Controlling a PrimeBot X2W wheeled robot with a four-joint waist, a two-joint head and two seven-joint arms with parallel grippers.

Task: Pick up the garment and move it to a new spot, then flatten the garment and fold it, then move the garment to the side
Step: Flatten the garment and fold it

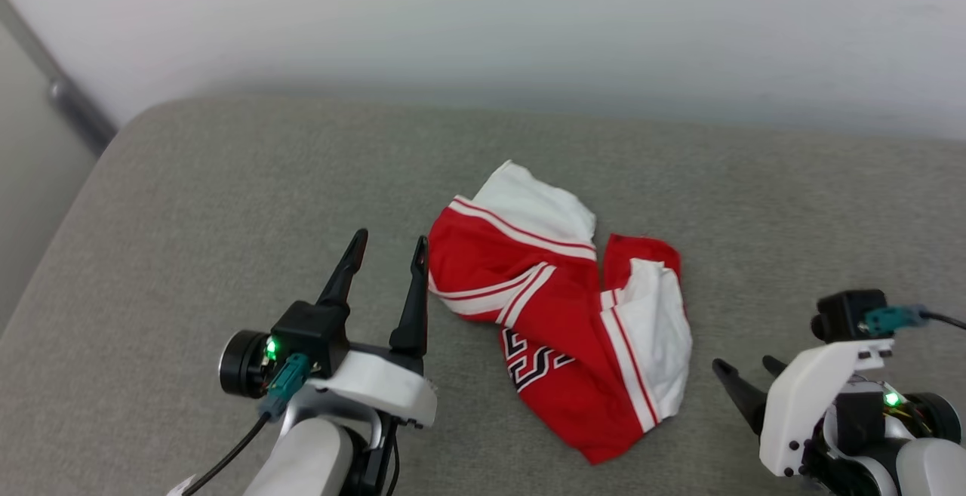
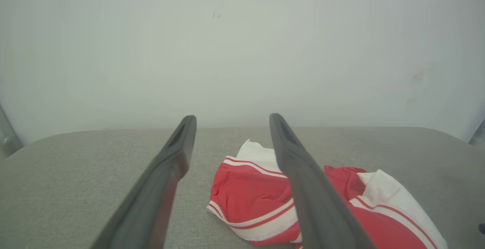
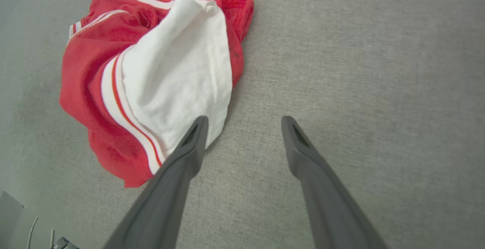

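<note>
One garment [image 1: 558, 307], red with white sleeves and striped trim, lies crumpled on the grey tabletop [image 1: 226, 201]. Its black, white-outlined lettering [image 1: 532, 364] is folded over (unreadable). The left end effector [image 1: 391, 237], fingers spread wide and empty, stands just beside the garment's left edge. The right end effector [image 1: 743, 364], likewise wide open and empty, sits near its lower right edge. A white wall [image 1: 528, 28] rises beyond the garment.

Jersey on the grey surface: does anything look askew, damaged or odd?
The red jersey lies crumpled in a heap on the grey padded surface, white sleeves folded over the body, black chest lettering half hidden. No tear or stain shows. Nothing else stands out.
</note>
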